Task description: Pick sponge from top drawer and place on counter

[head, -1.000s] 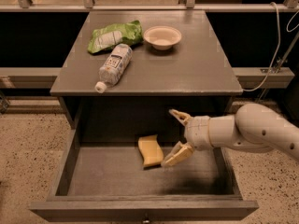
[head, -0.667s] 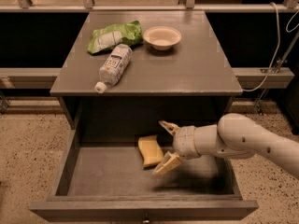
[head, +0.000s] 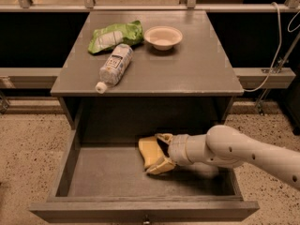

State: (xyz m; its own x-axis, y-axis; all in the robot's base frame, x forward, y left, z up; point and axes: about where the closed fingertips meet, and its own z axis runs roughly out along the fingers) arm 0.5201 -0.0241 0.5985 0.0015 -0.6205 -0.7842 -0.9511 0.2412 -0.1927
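Fingers (head: 161, 165) of the gripper (head: 154, 153) stand spread at 12 and 6 o'clock of the sponge (head: 147, 153) (flanking its 3 o'clock end), which lies toward 12 o'clock on the top drawer (head: 65, 168) floor.

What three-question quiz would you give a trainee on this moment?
1. True or false: the sponge lies on the counter.
2. Where is the gripper? A) above the counter; B) inside the drawer, at the sponge; C) outside the drawer, at its front.
3. Which thing lies on its side nearest the counter's front edge?

Key:
1. False. It is in the drawer.
2. B.
3. The bottle.
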